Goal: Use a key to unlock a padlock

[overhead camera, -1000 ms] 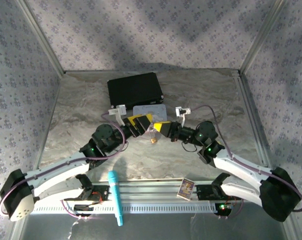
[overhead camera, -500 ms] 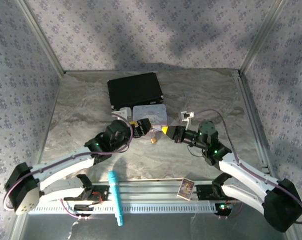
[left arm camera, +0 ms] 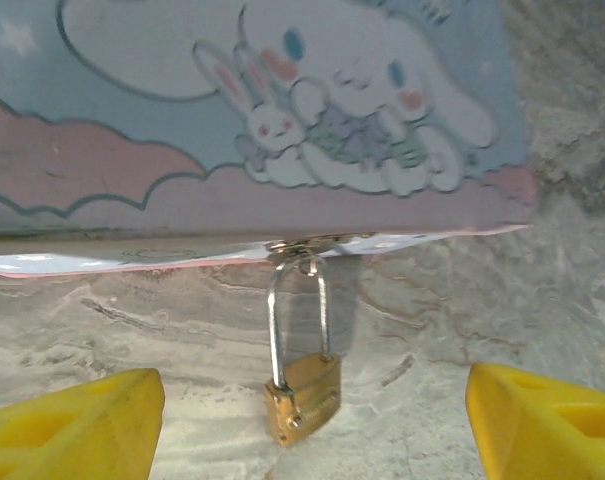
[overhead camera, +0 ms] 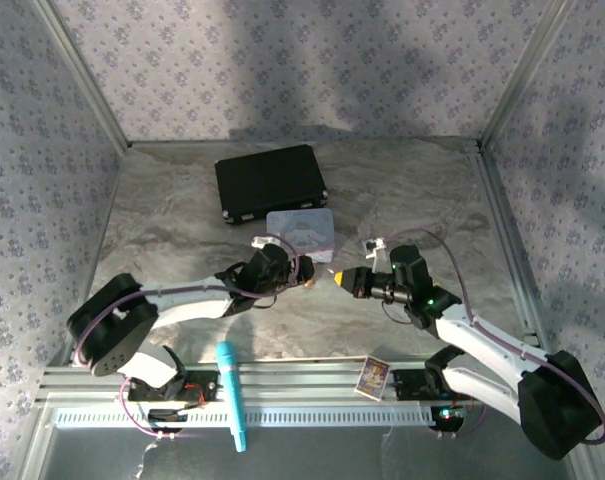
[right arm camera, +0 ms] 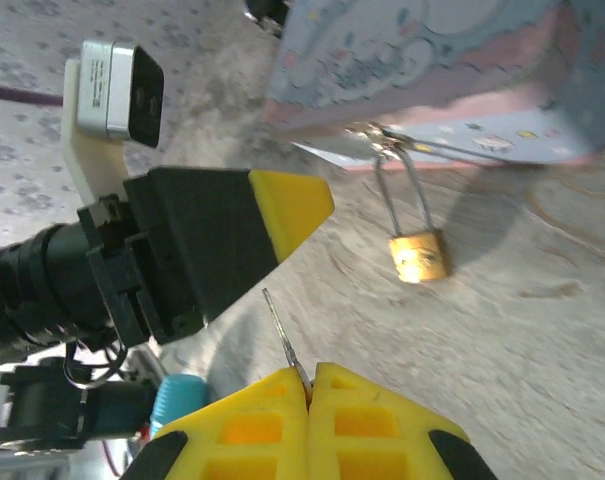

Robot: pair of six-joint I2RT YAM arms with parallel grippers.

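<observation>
While right fingers point(right arm camera: 244, 432) pinch the key point(right arm camera: 282, 332), spread left fingers point(left arm camera: 72, 420) flank the tin's point(left arm camera: 282, 100) padlock point(left arm camera: 304, 398).

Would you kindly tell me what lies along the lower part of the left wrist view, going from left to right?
A yellow finger → the brass padlock, hanging from the pastel tin box above → the other yellow finger.

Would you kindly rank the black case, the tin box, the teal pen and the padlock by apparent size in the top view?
1. Black case, largest.
2. Tin box.
3. Teal pen, longer than the box but much slimmer.
4. Padlock, a tiny speck.
</observation>
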